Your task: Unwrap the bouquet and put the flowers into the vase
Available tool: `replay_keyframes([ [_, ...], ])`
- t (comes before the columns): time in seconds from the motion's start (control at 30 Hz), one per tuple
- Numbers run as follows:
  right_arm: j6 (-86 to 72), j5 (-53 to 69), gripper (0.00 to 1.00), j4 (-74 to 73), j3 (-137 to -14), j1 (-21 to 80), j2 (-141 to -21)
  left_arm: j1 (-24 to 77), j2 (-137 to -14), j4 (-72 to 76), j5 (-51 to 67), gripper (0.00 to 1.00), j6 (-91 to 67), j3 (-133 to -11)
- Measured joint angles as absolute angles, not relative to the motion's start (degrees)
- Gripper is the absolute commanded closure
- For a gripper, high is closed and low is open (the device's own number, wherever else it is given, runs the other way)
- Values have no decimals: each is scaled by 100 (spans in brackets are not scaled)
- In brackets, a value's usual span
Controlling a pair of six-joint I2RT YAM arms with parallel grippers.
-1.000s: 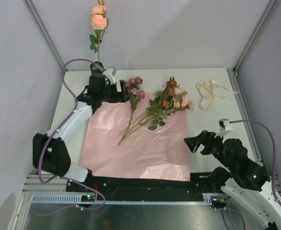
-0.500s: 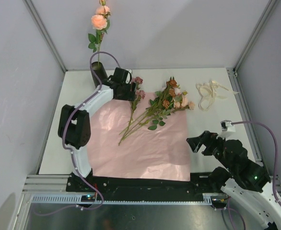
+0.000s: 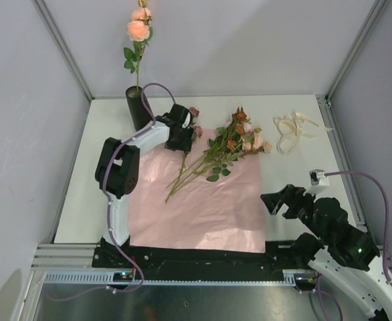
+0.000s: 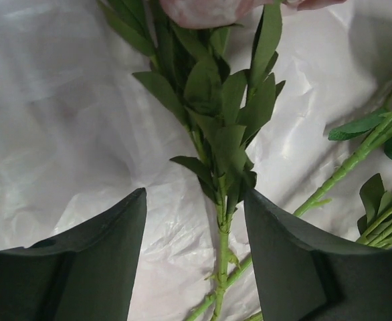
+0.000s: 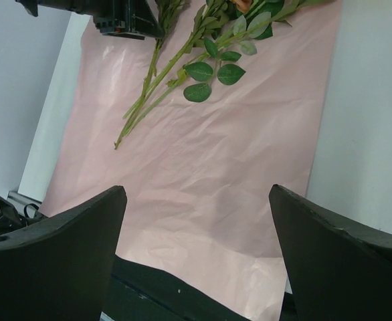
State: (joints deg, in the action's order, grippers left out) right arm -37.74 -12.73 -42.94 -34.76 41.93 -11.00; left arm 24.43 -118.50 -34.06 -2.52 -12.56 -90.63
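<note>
Paper (image 3: 203, 207) lies flat, ribbon (image 3: 289, 134) off. Most flowers (image 3: 233, 144) lie on it; one stands in the vase (image 3: 139, 110). The left gripper (image 4: 194, 194) is spread around a stem (image 4: 221, 254), not squeezing yet. The right gripper (image 5: 197, 190) is spread wide, holding nothing.

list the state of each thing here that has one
vase, upright, one peach rose in it
left gripper, open, straddling a rose stem
right gripper, open, empty
flowers, lying loose on the pink paper
pink paper, unfolded flat
ribbon, untied, lying loose
</note>
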Motion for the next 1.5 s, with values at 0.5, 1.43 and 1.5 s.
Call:
replay_keyframes([
  [0.5, -3791, -1334, 6, -4300, -3476, 4217, -987, 2565, -12099, -3420, -220, 56, -1253, -9164],
  [1.43, -3793, -1632, 5, -4300, -3476, 4226, -860, 2556, -9845, -3166, -556, 100, -1304, -9161],
  [1.5, -3793, -1632, 5, -4300, -3476, 4226, -860, 2530, -9544, -2961, -585, 100, -1297, -9157],
])
